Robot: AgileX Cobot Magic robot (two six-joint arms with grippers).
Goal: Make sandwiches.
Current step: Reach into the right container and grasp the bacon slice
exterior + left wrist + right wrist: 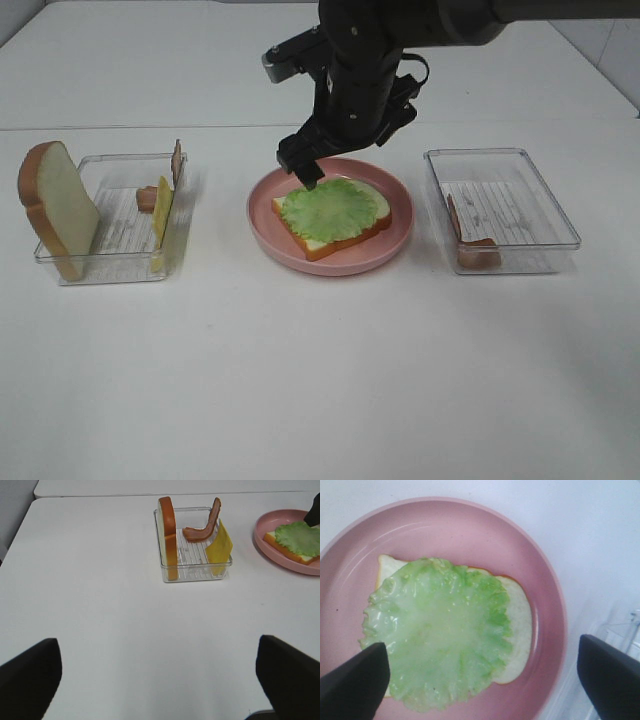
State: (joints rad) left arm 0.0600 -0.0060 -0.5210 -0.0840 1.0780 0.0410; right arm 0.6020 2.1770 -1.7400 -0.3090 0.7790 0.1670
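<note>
Over the pink plate (262, 215) at mid-table, my right gripper (482, 677) hangs with fingers spread wide, holding nothing, above the sandwich (335, 243): one toast slice (381, 204) topped with lettuce (326, 210). My left gripper (160, 677) is equally wide and empty, with a clear tray (195, 574) at its 12 o'clock.

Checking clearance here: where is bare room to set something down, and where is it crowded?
Bare: the wide table strip in front of the left tray, pink plate and right tray; narrow gaps between plate and trays. Crowded: above the plate, under the open right claw.
</note>
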